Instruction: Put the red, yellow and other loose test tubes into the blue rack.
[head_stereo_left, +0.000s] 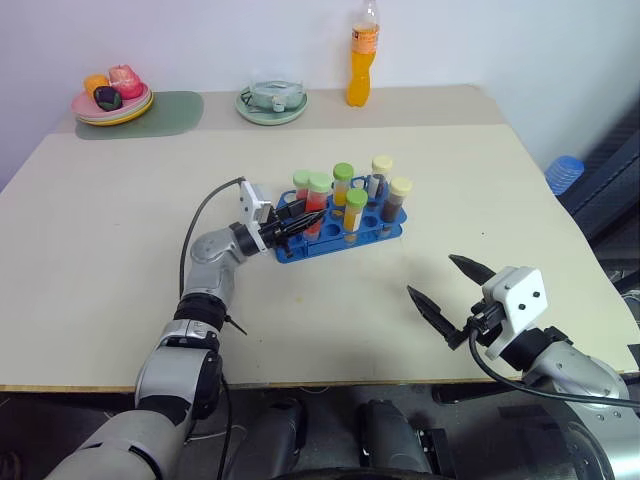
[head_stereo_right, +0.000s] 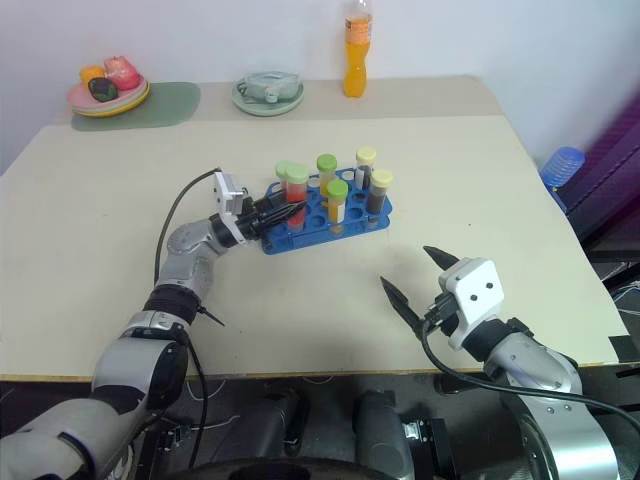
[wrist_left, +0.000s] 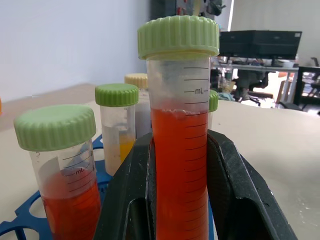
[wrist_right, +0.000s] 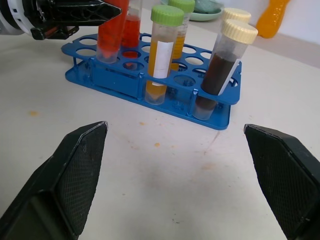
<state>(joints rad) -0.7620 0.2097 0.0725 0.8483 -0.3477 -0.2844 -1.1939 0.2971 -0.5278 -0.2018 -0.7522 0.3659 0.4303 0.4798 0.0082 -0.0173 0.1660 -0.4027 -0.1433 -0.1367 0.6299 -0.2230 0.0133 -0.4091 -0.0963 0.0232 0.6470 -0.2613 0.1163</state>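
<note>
Standing mid-worktop, the blue rack (head_stereo_left: 340, 232) holds six capped tubes. The left gripper (head_stereo_left: 290, 226) clamps a red tube (wrist_left: 180, 165) seated at the rack's left end. The right gripper (head_stereo_left: 448, 290) hangs spread wide near the front edge; bottle (head_stereo_left: 362, 55) and dishes (head_stereo_left: 112, 100) line the back edge.

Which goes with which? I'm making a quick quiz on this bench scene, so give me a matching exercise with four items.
Column one:
1. left gripper
2. right gripper
3. orange bottle
4. blue rack

Column two:
a. at the table's far edge by the wall
b. fingers spread wide, empty
c. holds several capped tubes upright
d. shut on a red tube with a green cap

Pairs: 1-d, 2-b, 3-a, 4-c
</note>
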